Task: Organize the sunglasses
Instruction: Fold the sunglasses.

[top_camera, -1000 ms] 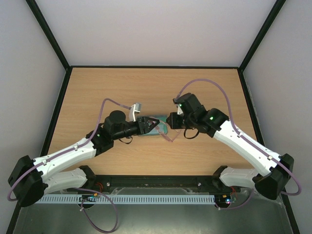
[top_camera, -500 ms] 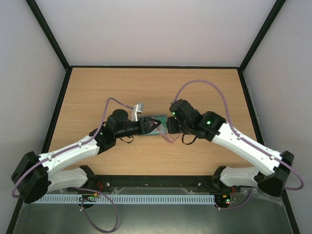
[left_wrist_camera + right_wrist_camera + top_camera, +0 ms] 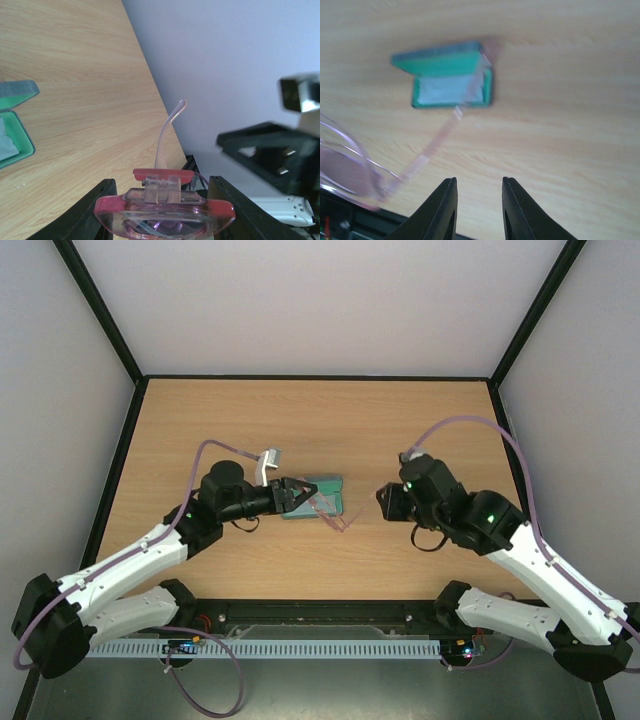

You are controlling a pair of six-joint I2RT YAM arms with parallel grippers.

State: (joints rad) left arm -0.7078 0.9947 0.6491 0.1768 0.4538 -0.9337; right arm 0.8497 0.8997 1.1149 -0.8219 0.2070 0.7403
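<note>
Saw the left gripper (image 3: 298,496) clamped on the sunglasses (image 3: 328,510) at the front of the pink frame, fingers (image 3: 95,215) pressing in from both sides, lenses between them. Found the sunglasses held off the table (image 3: 200,420), at the near right corner of the open case (image 3: 325,484) in the top view; could not tell whether touching it. Noted one slim temple arm sticking straight out from the frame in the left wrist view, curved at the tip, free in the air. Saw the case lying flat mid-table, lid folded back, green lining, pale blue cloth (image 3: 447,90) in the tray. Found the right gripper (image 3: 383,502) to the right of the case, apart from it and from the sunglasses, pointed toward them. Read its jaws as partly spread with nothing between, only bare wood showing in the gap in the right wrist view. Caught the sunglasses blurred at the lower left of that view, temple arm running up toward the case.
</note>
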